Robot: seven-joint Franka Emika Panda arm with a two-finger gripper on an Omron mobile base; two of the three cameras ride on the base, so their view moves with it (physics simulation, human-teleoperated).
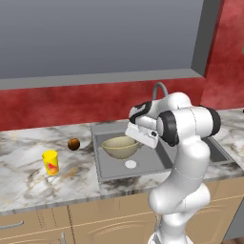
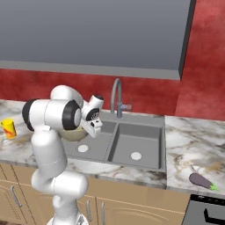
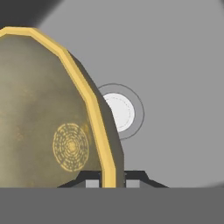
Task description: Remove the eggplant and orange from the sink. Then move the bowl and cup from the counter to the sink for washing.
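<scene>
My gripper is shut on the rim of the tan-yellow bowl, one fingertip on each side of the rim. The bowl hangs inside the left basin of the grey sink, a little above its white drain. In the right base view my arm covers most of the bowl. To the left of the sink, the brownish orange lies on the counter, and the yellow cup stands nearer the front edge. The purple eggplant lies on the counter right of the sink.
The curved grey tap rises behind the sink, close to my hand. A red wall runs behind the marble counter, and a grey cabinet hangs overhead. A dark stove corner sits at the far right.
</scene>
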